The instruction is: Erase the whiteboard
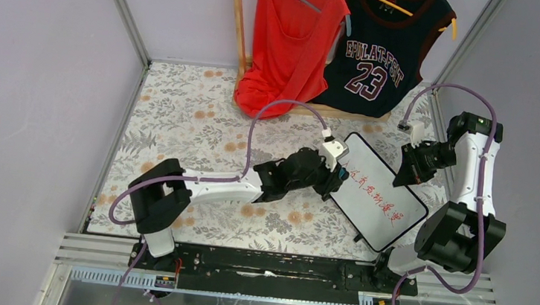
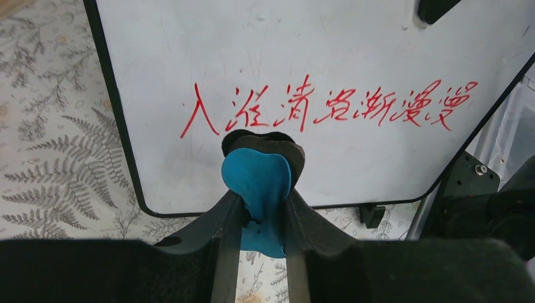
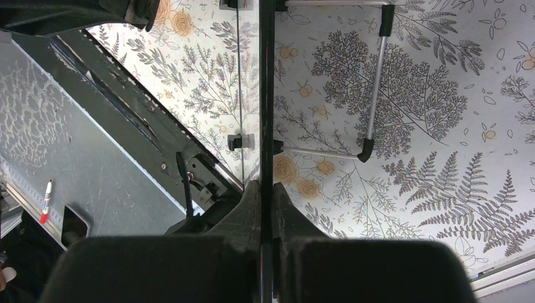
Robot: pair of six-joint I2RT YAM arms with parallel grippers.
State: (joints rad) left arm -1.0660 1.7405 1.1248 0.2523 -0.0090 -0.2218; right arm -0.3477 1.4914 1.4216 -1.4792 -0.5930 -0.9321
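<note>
White rectangular whiteboard with thin black frame and rounded corners point(image 1: 382, 197) sat right of centre on the table, skewed diagonally, between the two arms. Couldn't tell if it was resting on the table or lifted off it. One line of red handwriting point(image 2: 328, 104) ran across its face, strokes crisp. A small black foot point(image 2: 372, 214) showed under its near edge in the left wrist view.

Right pincer point(image 1: 409, 172) was closed on the whiteboard's far right edge. The right wrist view had the board edge-on, with the frame clamped between both fingers point(image 3: 247, 211).

Left pincer point(image 2: 264, 201) was closed on a blue soft pad with dark backing point(image 2: 258, 173). The pad's tip sat over the board face just under the writing, below the second character. Actual contact couldn't be confirmed. In the top view this pincer was at the board's left edge.

A stand of silver metal rods with black corners stuck out from the board's back over the floral-print tablecloth point(image 1: 181, 114). A small white-and-red marker point(image 3: 45, 202) lay on the grey metal panel point(image 3: 76, 145) off the cloth.

At the back of the table, a red sleeveless top point(image 1: 289, 42) and a dark navy jersey numbered 23 point(image 1: 381, 58) hung from a wooden rack point(image 1: 237, 15).
</note>
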